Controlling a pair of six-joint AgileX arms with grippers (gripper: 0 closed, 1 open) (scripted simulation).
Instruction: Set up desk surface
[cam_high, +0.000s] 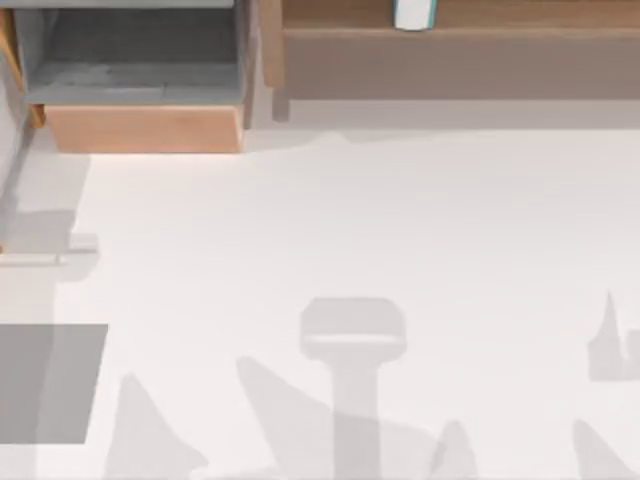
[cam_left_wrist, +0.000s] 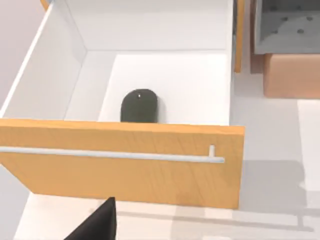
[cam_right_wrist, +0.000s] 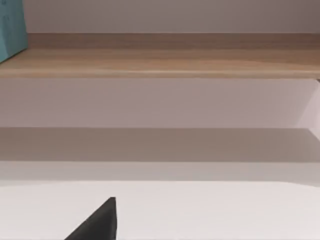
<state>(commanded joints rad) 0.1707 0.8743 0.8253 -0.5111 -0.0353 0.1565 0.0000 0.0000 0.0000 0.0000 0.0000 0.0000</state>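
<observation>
Mouse (cam_left_wrist: 139, 106) half behind drawer front (cam_left_wrist: 125, 165)

The desk surface (cam_high: 380, 220) in front of me is wide and bare, so I can pass freely across its middle. A wooden box (cam_high: 145, 125) stands at the far left, and a long shelf (cam_high: 460, 50) blocks the far edge. By my left arm, the open drawer's front (cam_left_wrist: 125, 162) stands in the way of the mouse (cam_left_wrist: 139, 106) inside.
</observation>
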